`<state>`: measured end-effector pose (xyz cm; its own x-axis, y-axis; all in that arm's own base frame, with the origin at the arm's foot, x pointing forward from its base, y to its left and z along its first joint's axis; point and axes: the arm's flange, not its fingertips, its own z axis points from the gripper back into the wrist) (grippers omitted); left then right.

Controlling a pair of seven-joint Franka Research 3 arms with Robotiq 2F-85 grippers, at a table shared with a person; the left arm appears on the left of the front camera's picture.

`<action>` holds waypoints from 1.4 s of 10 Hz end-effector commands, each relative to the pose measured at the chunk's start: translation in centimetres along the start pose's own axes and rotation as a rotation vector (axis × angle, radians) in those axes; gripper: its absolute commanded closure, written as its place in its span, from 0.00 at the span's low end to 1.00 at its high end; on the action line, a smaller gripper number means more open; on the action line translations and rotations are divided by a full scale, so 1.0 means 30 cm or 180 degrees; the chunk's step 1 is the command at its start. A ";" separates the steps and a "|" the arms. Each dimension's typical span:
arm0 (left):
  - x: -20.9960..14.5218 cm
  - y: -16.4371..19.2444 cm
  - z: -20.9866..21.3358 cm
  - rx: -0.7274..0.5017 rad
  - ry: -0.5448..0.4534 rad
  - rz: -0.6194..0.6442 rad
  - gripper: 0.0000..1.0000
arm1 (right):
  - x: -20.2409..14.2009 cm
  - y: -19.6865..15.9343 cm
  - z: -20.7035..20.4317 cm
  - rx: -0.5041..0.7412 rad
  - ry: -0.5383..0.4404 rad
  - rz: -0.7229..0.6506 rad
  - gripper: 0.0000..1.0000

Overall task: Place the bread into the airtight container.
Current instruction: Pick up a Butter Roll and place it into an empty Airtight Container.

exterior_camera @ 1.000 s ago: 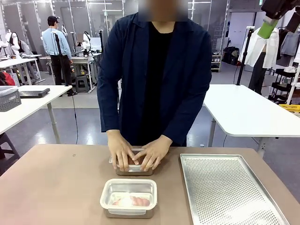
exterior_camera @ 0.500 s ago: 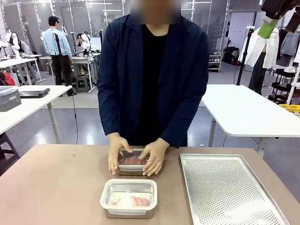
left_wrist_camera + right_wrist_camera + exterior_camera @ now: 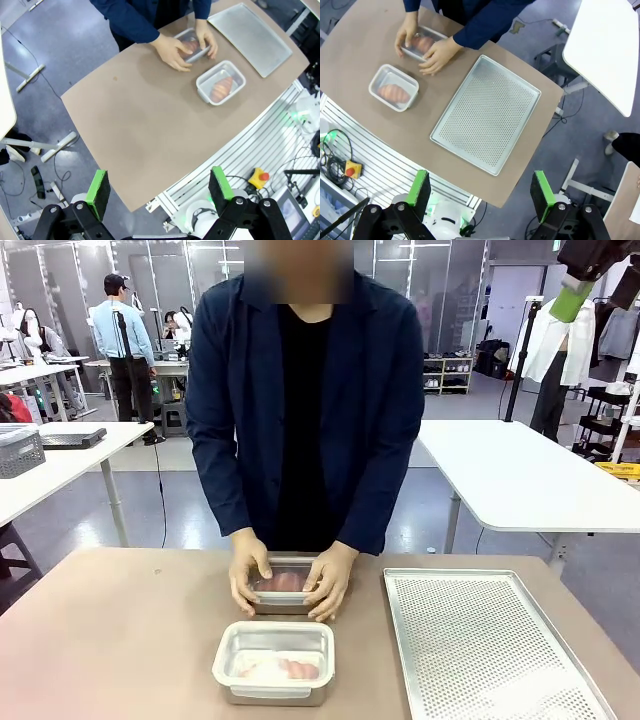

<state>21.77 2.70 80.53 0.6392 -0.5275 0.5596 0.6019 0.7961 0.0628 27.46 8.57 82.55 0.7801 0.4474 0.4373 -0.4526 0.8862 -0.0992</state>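
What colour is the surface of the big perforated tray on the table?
Silver-grey metal with a fine pattern of small holes; the perforated tray shows best in the right wrist view.

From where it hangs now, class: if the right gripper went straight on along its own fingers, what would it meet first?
Probably the perforated tray: it lies dead ahead of the open right gripper, with nothing between as far as the wrist view shows, though depth is unclear.

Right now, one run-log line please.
hands: on far container | near container: bread inside | tray: bare | left gripper: open | right gripper: open
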 end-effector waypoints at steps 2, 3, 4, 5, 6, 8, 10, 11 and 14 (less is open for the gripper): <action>0.000 -0.003 0.003 -0.0015 -0.0002 -0.0029 0.00 | 0.005 -0.007 0.002 -0.0004 -0.0024 0.0039 0.00; 0.000 -0.003 0.003 -0.0015 -0.0002 -0.0029 0.00 | 0.005 -0.007 0.002 -0.0004 -0.0024 0.0039 0.00; 0.000 -0.003 0.003 -0.0015 -0.0002 -0.0029 0.00 | 0.005 -0.007 0.002 -0.0004 -0.0024 0.0039 0.00; 0.000 -0.003 0.003 -0.0015 -0.0002 -0.0029 0.00 | 0.005 -0.007 0.002 -0.0004 -0.0024 0.0039 0.00; 0.000 -0.003 0.003 -0.0015 -0.0002 -0.0029 0.00 | 0.005 -0.007 0.002 -0.0004 -0.0024 0.0039 0.00; 0.000 -0.003 0.003 -0.0015 -0.0002 -0.0029 0.00 | 0.005 -0.007 0.002 -0.0004 -0.0024 0.0039 0.00; 0.000 -0.003 0.003 -0.0015 -0.0002 -0.0029 0.00 | 0.005 -0.007 0.002 -0.0004 -0.0024 0.0039 0.00; 0.000 -0.003 0.003 -0.0015 -0.0002 -0.0029 0.00 | 0.005 -0.007 0.002 -0.0004 -0.0024 0.0039 0.00; 0.000 -0.003 0.003 -0.0015 -0.0002 -0.0029 0.00 | 0.005 -0.007 0.002 -0.0004 -0.0024 0.0039 0.00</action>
<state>21.77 2.70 80.53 0.6392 -0.5275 0.5596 0.6019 0.7961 0.0628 27.46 8.58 82.55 0.7801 0.4474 0.4373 -0.4526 0.8862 -0.0992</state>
